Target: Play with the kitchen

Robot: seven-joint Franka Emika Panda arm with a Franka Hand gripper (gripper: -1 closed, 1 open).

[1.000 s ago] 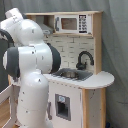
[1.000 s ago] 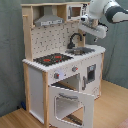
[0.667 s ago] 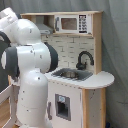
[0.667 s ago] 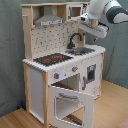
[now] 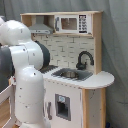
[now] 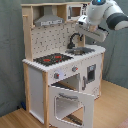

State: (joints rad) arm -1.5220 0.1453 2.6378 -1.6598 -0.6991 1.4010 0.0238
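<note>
The kitchen (image 5: 80, 95) (image 6: 37, 82) is a tall white and light-wood toy unit, seen in both exterior views. Its black faucet (image 5: 84, 58) (image 6: 74, 39) arches over the sink (image 5: 70, 75) (image 6: 83, 50). In the second exterior view the black-red stovetop (image 6: 52, 59) lies left of the sink, and the windowed oven door (image 6: 72, 102) hangs open, swung out sideways. My gripper (image 6: 81, 21) is held beside the faucet, close to the upper shelf. In the first exterior view the white arm (image 5: 25, 75) fills the left foreground and hides the gripper.
A grey hood (image 5: 40, 28) (image 6: 48, 20) and a toy microwave (image 5: 70, 23) sit under the top shelf. A grey curtain (image 5: 116, 50) hangs behind the kitchen. The floor (image 6: 112, 112) is light wood. The open oven door juts out toward the front.
The arm's upper links have shifted slightly in the first exterior view. The kitchen and its open oven door look the same.
</note>
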